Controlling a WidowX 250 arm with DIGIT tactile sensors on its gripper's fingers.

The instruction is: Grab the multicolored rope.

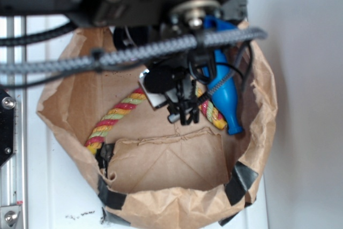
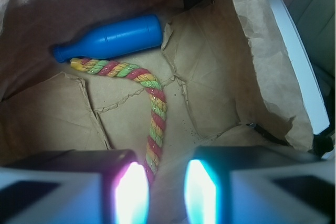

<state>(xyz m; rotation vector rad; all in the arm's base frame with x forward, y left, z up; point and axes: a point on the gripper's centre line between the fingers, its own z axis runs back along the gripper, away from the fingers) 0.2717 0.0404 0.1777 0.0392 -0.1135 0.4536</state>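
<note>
The multicolored rope (image 2: pixel 156 108), twisted from red, yellow and pale green strands, lies on the floor of a brown paper bag (image 2: pixel 210 72). In the wrist view it curves from beside the blue bottle toy (image 2: pixel 110 39) down toward my left finger, where its near end passes out of sight. My gripper (image 2: pixel 166 188) is open, its jaws apart, hovering above the bag floor with nothing between them. In the exterior view the gripper (image 1: pixel 183 116) hangs inside the bag over the middle of the rope (image 1: pixel 115 116), hiding that stretch.
The bag's crumpled walls (image 1: pixel 59 105) ring the workspace, patched with black tape (image 1: pixel 242 179). A grey-black braided cable (image 1: pixel 134 53) crosses the top of the exterior view. A white surface (image 1: pixel 300 132) surrounds the bag, with a metal rail (image 1: pixel 13 132) at left.
</note>
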